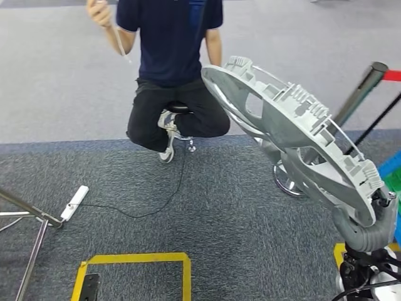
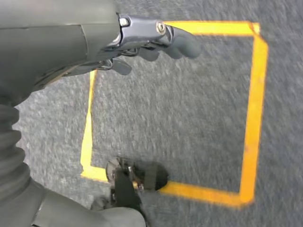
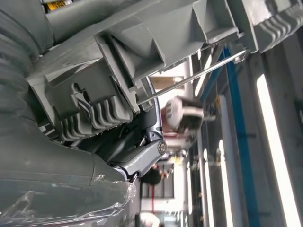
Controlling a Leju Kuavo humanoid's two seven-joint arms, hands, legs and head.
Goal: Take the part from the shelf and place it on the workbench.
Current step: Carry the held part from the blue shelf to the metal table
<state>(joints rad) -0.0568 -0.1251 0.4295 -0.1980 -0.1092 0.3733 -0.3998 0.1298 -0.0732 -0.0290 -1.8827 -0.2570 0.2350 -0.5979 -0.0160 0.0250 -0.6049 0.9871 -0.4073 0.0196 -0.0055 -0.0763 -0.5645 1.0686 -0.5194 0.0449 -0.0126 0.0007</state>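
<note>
The part (image 1: 293, 135) is a large grey plastic moulding with ribs, cut-outs and a thin metal rod. It hangs tilted in the air on the right of the head view, above the carpet. My right hand (image 1: 384, 202) grips its lower right end, mostly hidden behind it. In the right wrist view the part (image 3: 143, 42) lies across my right hand (image 3: 143, 153), whose fingers are tucked under its ribbed edge. My left hand (image 2: 161, 40) hangs over the floor, fingers stretched out, holding nothing.
A person (image 1: 170, 56) sits low on a stool straight ahead. A yellow tape square (image 1: 137, 258) marks the grey carpet below. A power strip (image 1: 74, 202) with a cable and metal stand legs (image 1: 33, 216) lie at left. A stanchion post (image 1: 359, 94) stands at right.
</note>
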